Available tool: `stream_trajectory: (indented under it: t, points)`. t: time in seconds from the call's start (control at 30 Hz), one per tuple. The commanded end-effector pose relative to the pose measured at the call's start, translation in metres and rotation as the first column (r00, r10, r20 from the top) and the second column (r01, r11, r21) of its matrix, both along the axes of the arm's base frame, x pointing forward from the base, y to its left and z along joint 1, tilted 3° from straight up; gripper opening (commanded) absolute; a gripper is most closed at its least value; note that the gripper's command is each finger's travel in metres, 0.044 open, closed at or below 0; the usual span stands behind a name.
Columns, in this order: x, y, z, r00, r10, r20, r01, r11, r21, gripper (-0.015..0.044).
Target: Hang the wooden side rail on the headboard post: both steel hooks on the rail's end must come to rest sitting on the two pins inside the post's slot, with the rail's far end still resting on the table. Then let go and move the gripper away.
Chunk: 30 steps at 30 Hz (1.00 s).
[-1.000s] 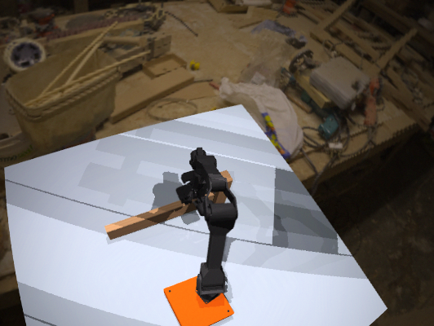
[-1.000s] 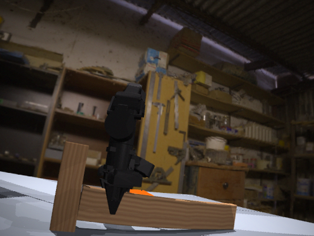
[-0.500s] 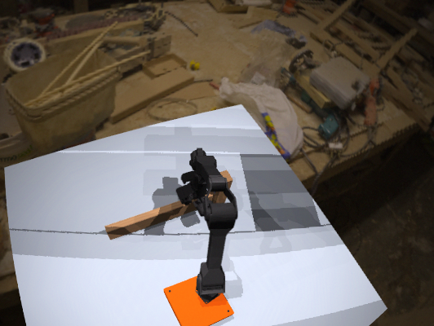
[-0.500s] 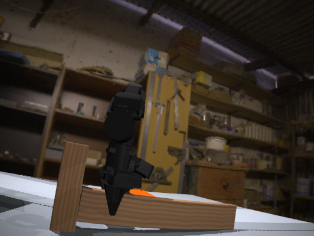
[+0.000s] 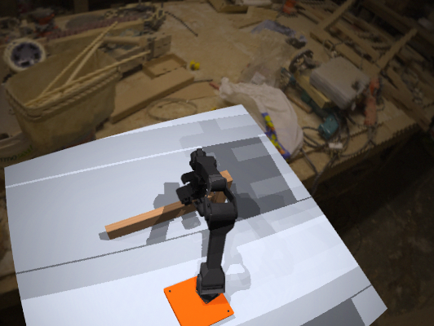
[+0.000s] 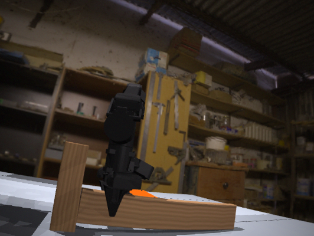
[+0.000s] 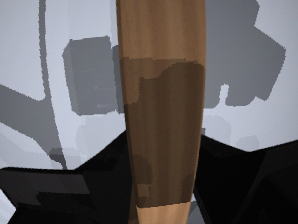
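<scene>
The wooden side rail [image 5: 151,218] [image 6: 177,213] [image 7: 165,120] runs from the upright headboard post [image 5: 227,177] [image 6: 69,186] to its far end, which is low at the table. In the exterior view its near end is right beside the post's face, with no clear gap, and looks slightly raised off the table. The hooks, slot and pins are hidden. My gripper [image 6: 112,213] [image 7: 153,131] is shut on the rail a short way from the post, with a finger on each side of it in the wrist view. The post stands upright.
The arm rises from an orange base plate [image 5: 192,303] at the table's front. The white table [image 5: 61,196] ends beyond the post at its back and right edges. Arm shadows fall around the rail. The workshop clutter is background.
</scene>
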<state>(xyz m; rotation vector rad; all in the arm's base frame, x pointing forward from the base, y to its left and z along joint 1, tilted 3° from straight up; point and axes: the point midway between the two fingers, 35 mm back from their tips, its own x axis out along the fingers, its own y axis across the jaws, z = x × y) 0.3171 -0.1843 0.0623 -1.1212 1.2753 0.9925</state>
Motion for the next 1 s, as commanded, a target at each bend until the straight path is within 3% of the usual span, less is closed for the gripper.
stream_trajectory:
  t: [0.0, 0.97]
  points:
    - [0.0002, -0.0012, -0.0007, 1.0, -0.002, 0.0, 0.002, 1.0, -0.006, 0.0]
    - [0.0005, -0.0014, -0.0053, 1.0, -0.002, 0.0, 0.002, 1.0, -0.006, 0.0]
